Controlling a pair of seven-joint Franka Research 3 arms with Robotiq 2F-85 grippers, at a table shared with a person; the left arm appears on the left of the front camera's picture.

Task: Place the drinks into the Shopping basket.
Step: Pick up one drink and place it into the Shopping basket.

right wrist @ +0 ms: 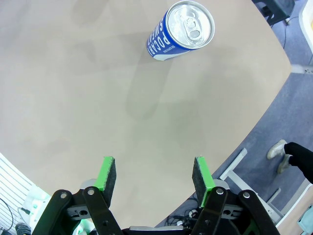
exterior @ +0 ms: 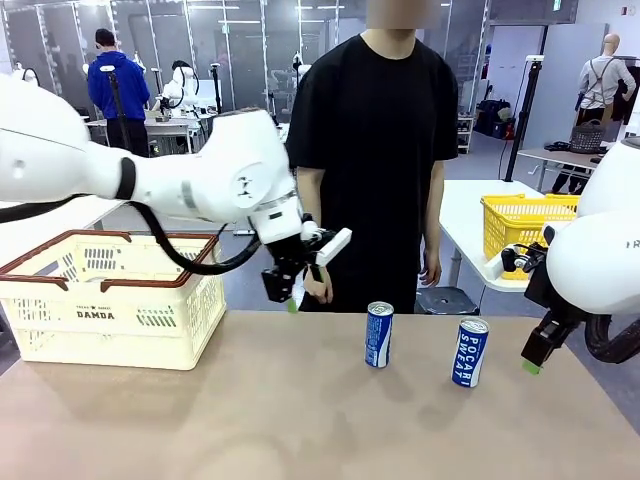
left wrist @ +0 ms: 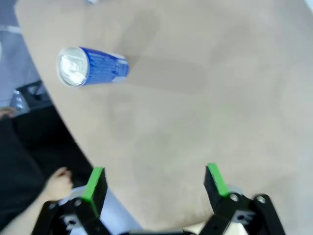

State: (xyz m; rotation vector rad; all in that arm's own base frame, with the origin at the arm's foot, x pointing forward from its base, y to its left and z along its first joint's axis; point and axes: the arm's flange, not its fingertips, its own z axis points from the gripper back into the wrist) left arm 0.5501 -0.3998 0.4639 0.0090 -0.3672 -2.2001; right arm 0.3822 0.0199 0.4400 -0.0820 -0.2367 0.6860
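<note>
Two blue drinks stand upright on the tan table: one (exterior: 378, 335) mid-table, one (exterior: 469, 352) to its right. The cream Shopping basket (exterior: 60, 335) with a brown rim sits at the left. My left gripper (exterior: 288, 292) hangs open above the far table edge, between the basket and the cans. Its wrist view has its gripper (left wrist: 154, 181) empty, with a blue can (left wrist: 93, 66) farther off. My right gripper (exterior: 536, 355) hovers open at the table's right end, right of the nearer can. In its own view the gripper (right wrist: 154, 176) is empty and the can (right wrist: 181, 29) stands ahead.
A person in black stands at the far side, one hand (exterior: 320, 287) just behind my left gripper, the same hand (left wrist: 56, 183) showing beside the fingers. A yellow mesh basket (exterior: 525, 225) sits on a white table at the back right. The table edge (right wrist: 254, 122) runs close by.
</note>
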